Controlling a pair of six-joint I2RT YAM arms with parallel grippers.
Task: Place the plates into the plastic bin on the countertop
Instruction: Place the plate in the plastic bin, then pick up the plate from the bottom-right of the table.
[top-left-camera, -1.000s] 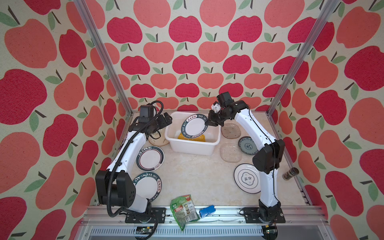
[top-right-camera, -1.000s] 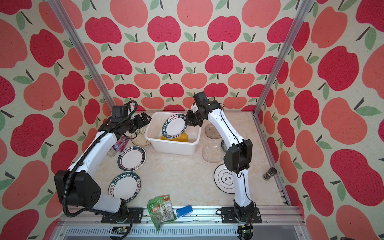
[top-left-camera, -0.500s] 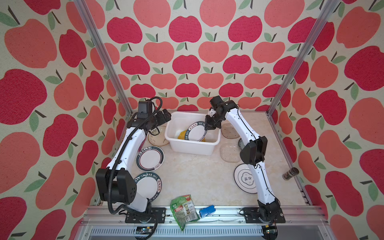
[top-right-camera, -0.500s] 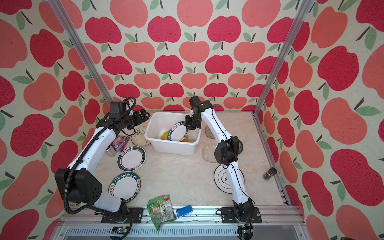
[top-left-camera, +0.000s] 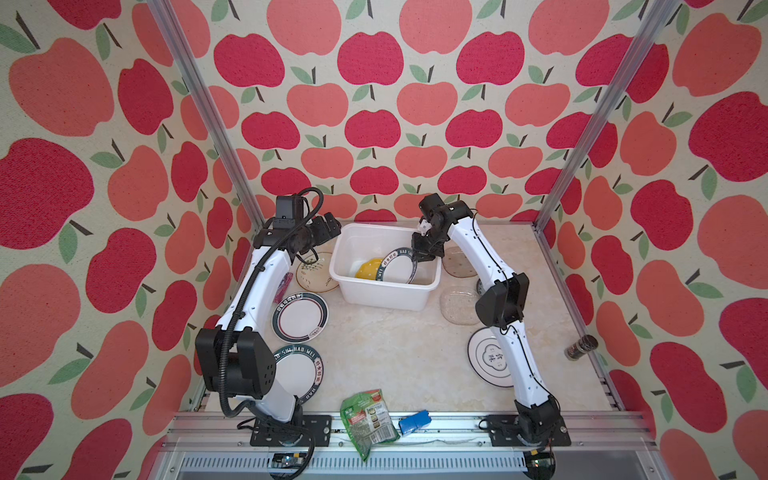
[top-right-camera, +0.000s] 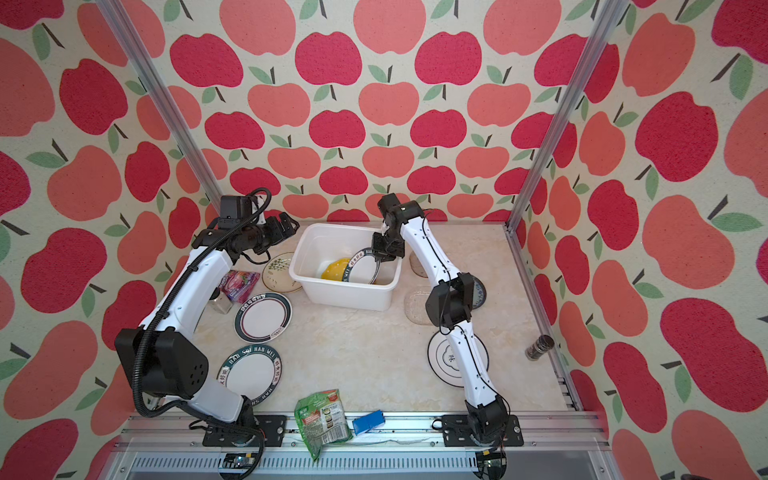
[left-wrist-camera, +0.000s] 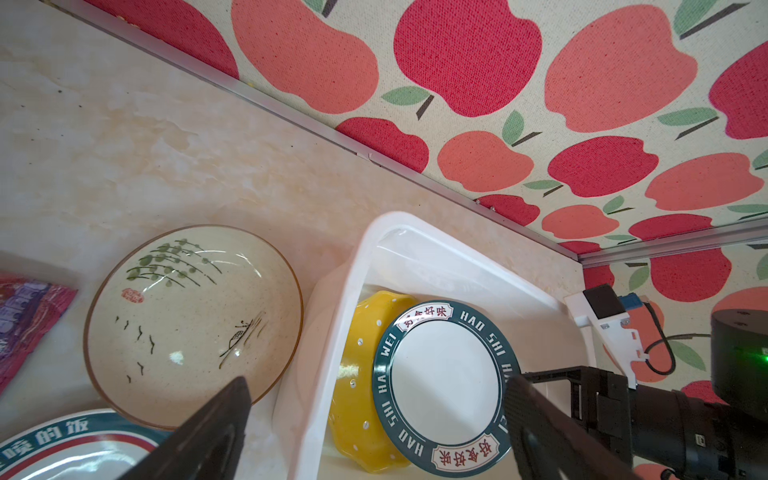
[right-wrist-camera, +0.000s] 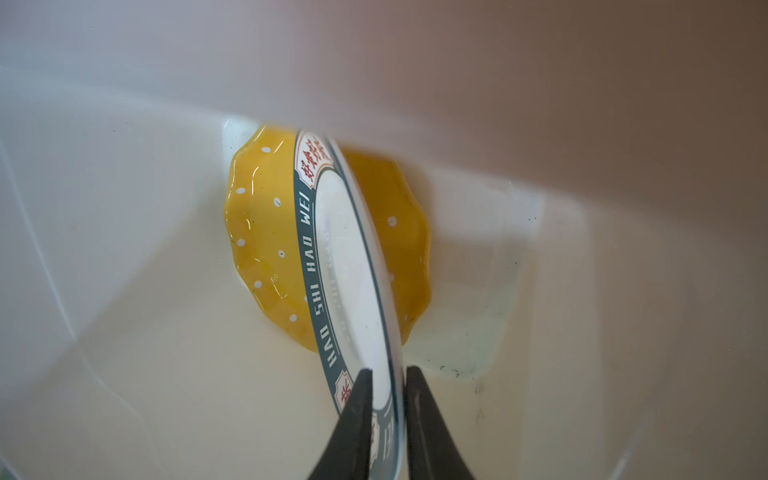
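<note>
The yellow plate (left-wrist-camera: 353, 374) is partly covered by the lettered plate (left-wrist-camera: 444, 382). The blue plate (top-right-camera: 479, 291) is largely hidden by the right arm (top-right-camera: 451, 301); the pink packet (left-wrist-camera: 25, 320) is cut off.

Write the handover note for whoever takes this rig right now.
Left gripper: open, empty, beside the plastic bin, near the cream plate.
Right gripper: inside the bin, jaws astride the lettered plate's rim; clamped or released, cannot tell.
Done: yellow plate lies in the bin, lettered plate tilted over it.
Left: seven on the countertop: cream plate, two dark-rimmed plates, white round plate, two glass plates, blue plate.
</note>
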